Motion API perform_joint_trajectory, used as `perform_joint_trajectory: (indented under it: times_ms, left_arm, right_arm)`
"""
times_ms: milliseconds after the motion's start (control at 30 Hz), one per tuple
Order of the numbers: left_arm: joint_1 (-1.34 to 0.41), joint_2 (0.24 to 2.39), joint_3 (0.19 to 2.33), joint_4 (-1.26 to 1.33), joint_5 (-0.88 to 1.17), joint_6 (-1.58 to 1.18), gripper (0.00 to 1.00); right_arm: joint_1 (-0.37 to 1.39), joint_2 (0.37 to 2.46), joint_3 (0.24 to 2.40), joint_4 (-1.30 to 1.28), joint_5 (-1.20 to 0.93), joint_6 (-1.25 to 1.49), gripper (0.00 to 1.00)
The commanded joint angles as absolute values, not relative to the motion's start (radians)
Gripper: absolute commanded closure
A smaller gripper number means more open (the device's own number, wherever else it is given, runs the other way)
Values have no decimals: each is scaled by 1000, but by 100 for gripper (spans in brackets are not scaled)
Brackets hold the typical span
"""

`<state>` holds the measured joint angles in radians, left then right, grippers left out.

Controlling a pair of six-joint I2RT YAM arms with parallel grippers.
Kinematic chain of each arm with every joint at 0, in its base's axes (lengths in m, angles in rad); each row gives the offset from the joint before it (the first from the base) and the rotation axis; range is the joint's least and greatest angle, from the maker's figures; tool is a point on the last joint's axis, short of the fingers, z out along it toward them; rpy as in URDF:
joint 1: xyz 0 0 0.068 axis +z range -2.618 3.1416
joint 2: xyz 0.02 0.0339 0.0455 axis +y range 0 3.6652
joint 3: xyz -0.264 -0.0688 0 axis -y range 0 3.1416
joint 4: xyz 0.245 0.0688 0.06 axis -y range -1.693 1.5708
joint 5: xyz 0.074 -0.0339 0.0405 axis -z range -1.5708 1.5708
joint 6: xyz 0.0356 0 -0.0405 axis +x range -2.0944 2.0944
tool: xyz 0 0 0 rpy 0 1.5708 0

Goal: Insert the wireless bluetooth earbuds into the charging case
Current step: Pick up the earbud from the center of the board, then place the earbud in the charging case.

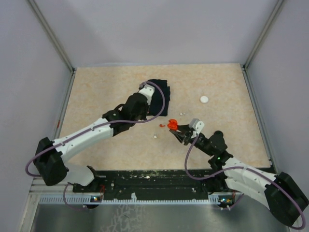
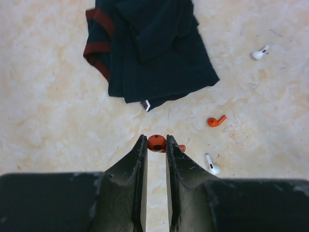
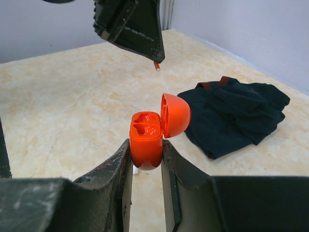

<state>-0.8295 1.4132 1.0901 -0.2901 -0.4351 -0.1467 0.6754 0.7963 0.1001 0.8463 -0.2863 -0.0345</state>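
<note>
Orange charging case (image 3: 146, 145) plain; no legible text, label, brand or number anywhere in any view.

left tool (image 3: 155, 57) with earbud (image 2: 157, 143) raised near open case (image 3: 147, 140), dark cloth (image 3: 236, 113) beyond

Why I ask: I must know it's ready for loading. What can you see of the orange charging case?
The charging case is glossy orange plastic, small and rounded. Its hinged lid stands open, showing two seemingly empty wells. It sits upright, clamped at its sides by the right gripper; nothing else touches it.
</note>
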Motion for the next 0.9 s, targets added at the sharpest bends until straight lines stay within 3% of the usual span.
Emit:
perform_joint_trajectory:
  times_ms: [0, 500, 867]
  left_arm:
    - [-888, 1335, 1135, -255, -431, 48, 87]
    - [-1103, 1197, 1082, -71, -439, 326, 86]
    - [-1240, 1203, 1028, 50, -497, 486, 86]
  right_arm:
    - [673, 838, 182, 962, -324, -49, 100]
    - [674, 1016, 261, 1117, -354, -35, 100]
    - [673, 1032, 275, 1135, -372, -31, 100]
